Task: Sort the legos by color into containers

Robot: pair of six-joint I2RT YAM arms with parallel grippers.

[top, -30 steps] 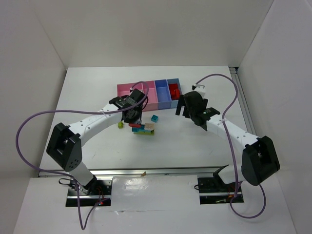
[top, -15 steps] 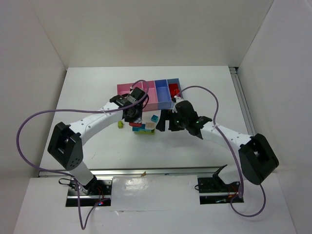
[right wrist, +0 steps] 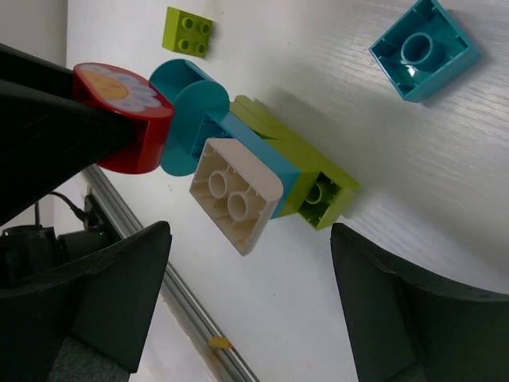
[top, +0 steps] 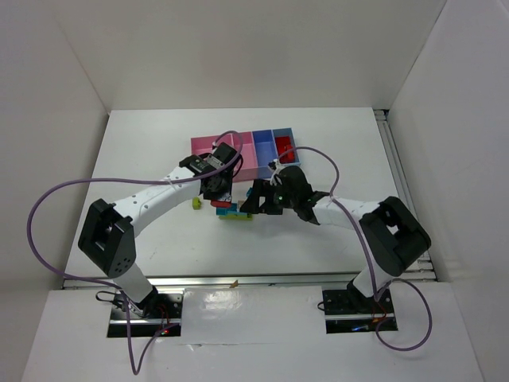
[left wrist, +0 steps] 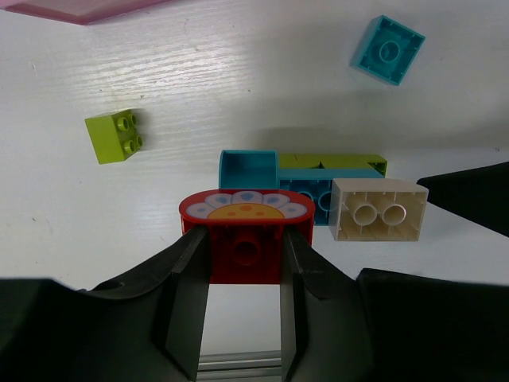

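My left gripper (left wrist: 245,263) is shut on a red brick with a flower print (left wrist: 245,239), low over the table. The red brick touches a joined cluster: a cyan piece (left wrist: 248,169), a long yellow-green brick (right wrist: 306,175) and a pale beige brick (left wrist: 378,209). My right gripper (right wrist: 254,298) is open and empty, its jaws wide on either side of the beige brick (right wrist: 235,193), just short of it. A loose cyan brick (right wrist: 424,48) and a small yellow-green brick (left wrist: 117,136) lie apart. The bins (top: 238,151) stand behind, with red bricks (top: 284,146) in the light blue one.
The pink bin's corner (left wrist: 79,8) shows at the top of the left wrist view. Both arms meet at the cluster in the top view, left gripper (top: 220,193) and right gripper (top: 251,204) close together. A metal rail (right wrist: 159,278) runs along the table's near edge.
My right arm has swung left from beside the bins down to the brick cluster, with its jaws open. The left gripper has stayed on the red brick.
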